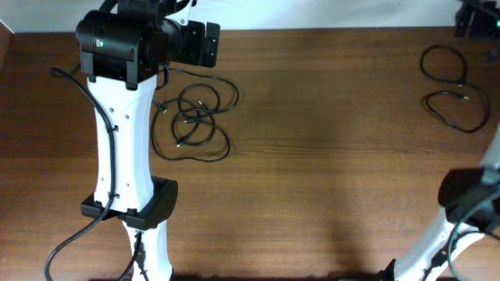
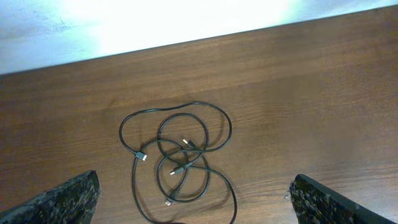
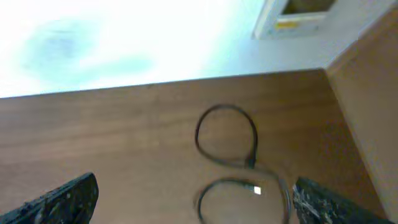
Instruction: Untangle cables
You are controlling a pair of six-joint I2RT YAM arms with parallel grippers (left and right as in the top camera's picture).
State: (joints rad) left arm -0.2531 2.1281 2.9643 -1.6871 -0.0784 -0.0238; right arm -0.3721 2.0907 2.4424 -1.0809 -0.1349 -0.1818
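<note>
A tangle of thin black cables [image 1: 195,117] lies on the brown table [image 1: 328,156] at the left. In the left wrist view the tangle [image 2: 177,158] has several overlapping loops and small plug ends. My left gripper [image 2: 194,180] is open and empty, raised above the near side of the tangle; in the overhead view it [image 1: 205,43] is at the table's back edge. A separate black cable [image 1: 453,86] lies in two loops at the far right. My right gripper [image 3: 196,182] is open and empty above that cable [image 3: 230,149]; in the overhead view it [image 1: 476,19] is at the top right corner.
The left arm's white link [image 1: 125,140] and base [image 1: 129,204] stand just left of the tangle. The right arm's base [image 1: 469,195] stands at the lower right. A pale wall [image 3: 124,43] runs behind the table's back edge.
</note>
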